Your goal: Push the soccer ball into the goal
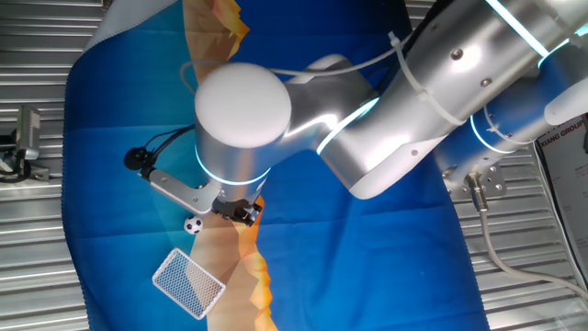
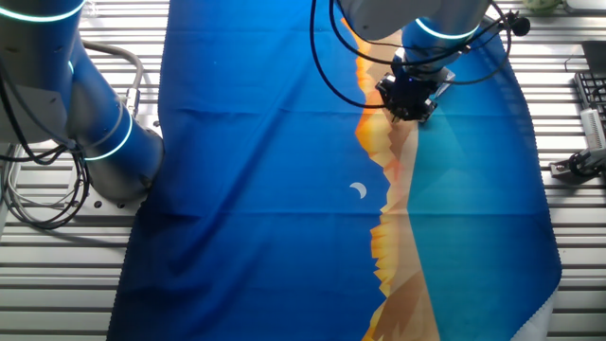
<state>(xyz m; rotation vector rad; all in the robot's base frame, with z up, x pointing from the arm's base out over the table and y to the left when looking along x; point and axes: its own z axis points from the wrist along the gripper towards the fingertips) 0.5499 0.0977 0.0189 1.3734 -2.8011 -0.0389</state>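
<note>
One soccer ball (image 1: pixel 192 224), one goal (image 1: pixel 187 282), seemingly one cloth (image 1: pixel 138 101).

Partial "XIANG GROUP" on label (image 1: pixel 562 140), right edge; rest illegible.

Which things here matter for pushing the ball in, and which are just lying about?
For the job:
ball, by the gripper
goal, just past the ball
gripper, jaws closed

Lying about:
printed cloth over the table
metal clamp at the table edge
keyboard at the far side
</note>
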